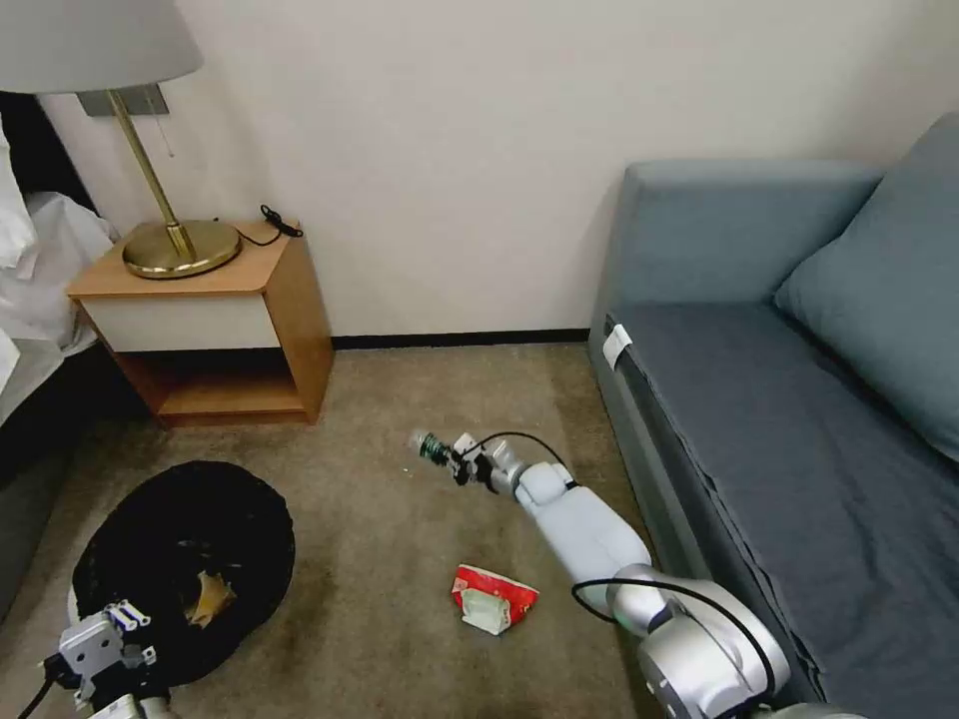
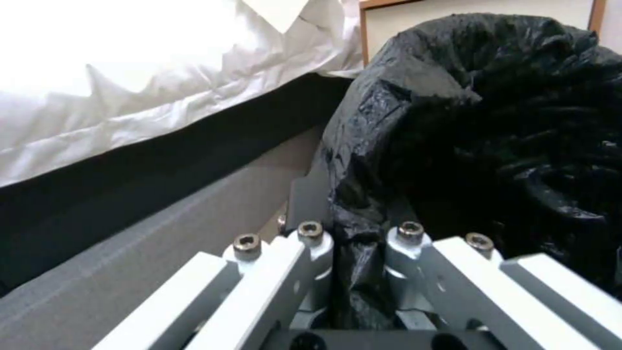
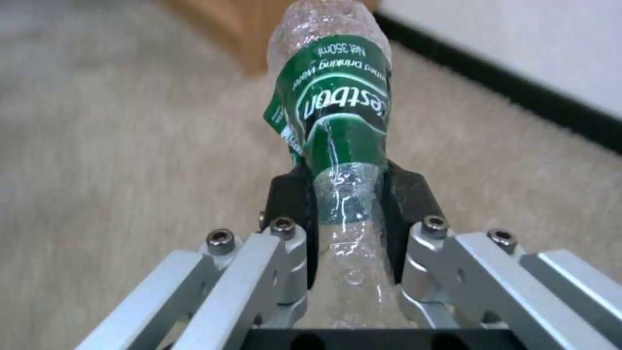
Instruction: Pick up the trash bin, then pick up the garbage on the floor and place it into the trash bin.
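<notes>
Right gripper (image 3: 350, 214): jaws clenched on the clear bottle (image 3: 337, 121) just below its green label, bottle sticking out past the pads, off the carpet. In the head view that gripper (image 1: 470, 467) sits near centre, bottle (image 1: 432, 447) pointing to 9 o'clock. Left gripper (image 2: 353, 243): jaws pinched on a fold of the black bag at the rim of the trash bin (image 2: 492, 121); in the head view the left gripper (image 1: 105, 639) is at 7 o'clock, the bin (image 1: 180, 519) just above it beside the bed (image 1: 30, 300). A gold-brown wrapper (image 1: 210, 597) already lies inside the bin. Red-white snack bag (image 1: 492, 597) lies on the floor at 6 o'clock, between the bin and the sofa (image 1: 799, 399). Nightstand (image 1: 215, 330) with lamp (image 1: 150, 150) at 10 o'clock.

Risks: the thin, crinkly bottle is held near one end, so it could pivot or squirt out of the jaws during a swing. The left hold looks to be on bag film alone, so the film may slip or tear and the bin tilt.

Label reads "Net 350ml" and "Drinking Water"; brand partly visible, "...estbon".
</notes>
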Tool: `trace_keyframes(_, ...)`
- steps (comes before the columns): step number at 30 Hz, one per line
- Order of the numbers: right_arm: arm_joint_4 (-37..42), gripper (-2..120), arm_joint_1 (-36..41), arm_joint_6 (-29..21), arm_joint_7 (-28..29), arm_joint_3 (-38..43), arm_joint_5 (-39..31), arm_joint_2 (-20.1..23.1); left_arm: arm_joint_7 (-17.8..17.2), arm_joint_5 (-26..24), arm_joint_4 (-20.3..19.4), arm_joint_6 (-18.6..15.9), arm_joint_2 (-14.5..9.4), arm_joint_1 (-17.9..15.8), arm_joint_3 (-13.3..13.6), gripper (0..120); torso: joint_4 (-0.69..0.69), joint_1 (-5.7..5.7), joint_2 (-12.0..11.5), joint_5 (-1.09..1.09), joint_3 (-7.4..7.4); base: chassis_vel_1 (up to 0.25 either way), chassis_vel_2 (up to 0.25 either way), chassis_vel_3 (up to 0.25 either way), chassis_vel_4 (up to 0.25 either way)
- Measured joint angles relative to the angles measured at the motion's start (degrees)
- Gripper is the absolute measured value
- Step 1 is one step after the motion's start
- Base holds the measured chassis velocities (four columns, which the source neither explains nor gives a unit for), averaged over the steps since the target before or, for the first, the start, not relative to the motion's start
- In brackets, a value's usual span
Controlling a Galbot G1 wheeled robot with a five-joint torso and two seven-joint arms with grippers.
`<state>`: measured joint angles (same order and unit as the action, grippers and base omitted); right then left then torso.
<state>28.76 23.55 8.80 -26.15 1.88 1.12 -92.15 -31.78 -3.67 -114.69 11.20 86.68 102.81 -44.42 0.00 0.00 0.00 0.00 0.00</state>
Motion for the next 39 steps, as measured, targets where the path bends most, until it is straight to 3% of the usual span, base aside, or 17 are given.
trace_keyframes(5, 6.79, 16, 0.69, -1.71, 1.24, 0.05, -4.35, 0.01, -0.32, 1.71, 0.20, 0.34, 0.50, 0.25, 1.10, 4, 0.00, 0.00, 0.00, -0.01, 0.00, 0.000, 0.000, 0.000, 0.000)
trace_keyframes(11, 24.74, 16, 5.74, -6.72, 3.52, -8.25, -13.39, 0.00, -0.75, 2.20, 0.56, 0.63, 0.87, 0.23, 1.63, 4, 0.02, 0.00, 0.00, 0.00, 0.00, 0.000, 0.000, 0.000, 0.000)
trace_keyframes(22, 45.61, 16, 13.04, -11.64, 6.10, -20.00, -20.69, 0.01, -0.98, 3.64, -0.68, 0.49, 0.93, 1.53, 2.05, 4, 0.02, 0.00, 0.00, -0.01, -0.01, 0.000, 0.000, 0.000, 0.000)
trace_keyframes(33, 45.66, 16, 21.33, -9.71, 6.06, -23.98, -14.50, 0.02, -1.36, 3.59, -1.16, 0.61, 1.34, 1.71, 2.17, 4, 0.00, 0.00, 0.00, -0.01, -0.01, 0.000, 0.000, 0.000, 0.000)
trace_keyframes(39, 44.77, 16, 22.09, -8.99, 6.02, -24.44, -13.66, 0.01, -1.36, 3.64, -2.27, 0.25, 1.74, 1.85, 2.94, 4, 0.00, 0.00, 0.00, 0.00, -0.01, 0.000, 0.000, 0.000, 0.000)
